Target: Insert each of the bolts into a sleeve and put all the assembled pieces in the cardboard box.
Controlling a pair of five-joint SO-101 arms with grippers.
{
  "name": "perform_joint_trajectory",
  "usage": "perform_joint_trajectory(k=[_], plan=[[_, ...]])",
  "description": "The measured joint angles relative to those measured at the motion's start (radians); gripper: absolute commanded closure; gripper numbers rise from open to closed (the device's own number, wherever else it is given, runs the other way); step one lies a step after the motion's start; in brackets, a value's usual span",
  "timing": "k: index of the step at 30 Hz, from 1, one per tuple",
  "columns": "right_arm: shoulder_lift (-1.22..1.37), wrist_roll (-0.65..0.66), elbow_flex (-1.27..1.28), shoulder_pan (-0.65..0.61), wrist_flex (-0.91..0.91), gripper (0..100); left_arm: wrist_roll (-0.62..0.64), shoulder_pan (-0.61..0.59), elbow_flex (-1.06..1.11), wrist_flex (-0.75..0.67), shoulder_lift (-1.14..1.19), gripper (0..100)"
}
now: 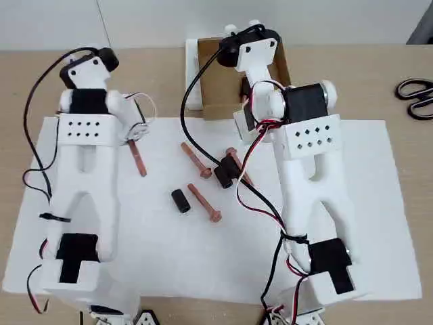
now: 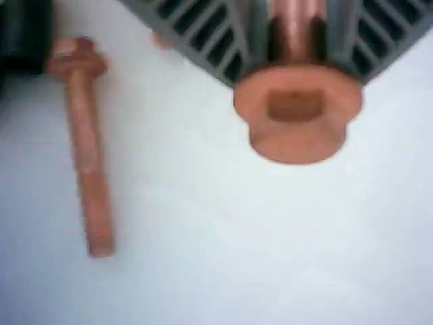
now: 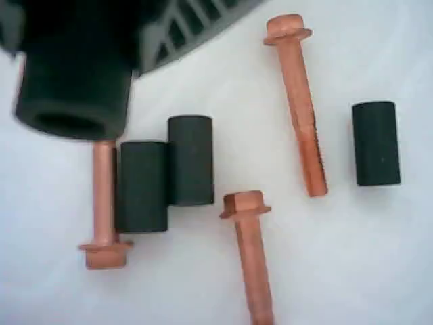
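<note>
Left claw (image 2: 295,30) clamps 1 bolt (image 2: 295,115) by its shaft; right claw (image 3: 88,27) grips 1 black sleeve (image 3: 73,95) over the worktop (image 1: 365,68).

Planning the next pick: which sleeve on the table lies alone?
The sleeve beside a bolt, touching nothing; the other two sleeves lie pressed together.

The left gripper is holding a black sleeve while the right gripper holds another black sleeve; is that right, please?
Not quite: the left gripper holds a copper-coloured bolt, not a sleeve, as the left wrist view shows. The right gripper does hold a black sleeve.
</note>
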Motion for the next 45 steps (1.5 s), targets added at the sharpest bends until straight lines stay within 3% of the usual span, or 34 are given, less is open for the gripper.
perform_joint_trajectory(k=[5, 12, 24, 28, 31, 40, 45], plan=[[0.0, 0.0, 0.0, 0.0, 0.0, 98.5, -0.288, 0.012, 0.005, 0.009, 0.003, 99], [0.0, 0.0, 0.0, 0.0, 0.0, 98.5, -0.397, 0.02, 0.133, -0.081, 0.135, 99], [0.0, 0.0, 0.0, 0.0, 0.002, 98.5, -0.416, 0.021, 0.137, -0.161, 0.35, 91], [0.0, 0.0, 0.0, 0.0, 0.002, 98.5, -0.416, 0.02, 0.135, -0.161, 0.358, 92], [0.0, 0.0, 0.0, 0.0, 0.002, 98.5, -0.416, 0.02, 0.135, -0.161, 0.358, 99], [-0.018, 0.0, 0.0, 0.0, 0.002, 99.4, -0.416, 0.028, 0.132, -0.16, 0.351, 99], [-0.192, 0.0, 0.006, 0.0, 0.002, 99.4, -0.416, 0.02, 0.089, -0.078, 0.259, 99]])
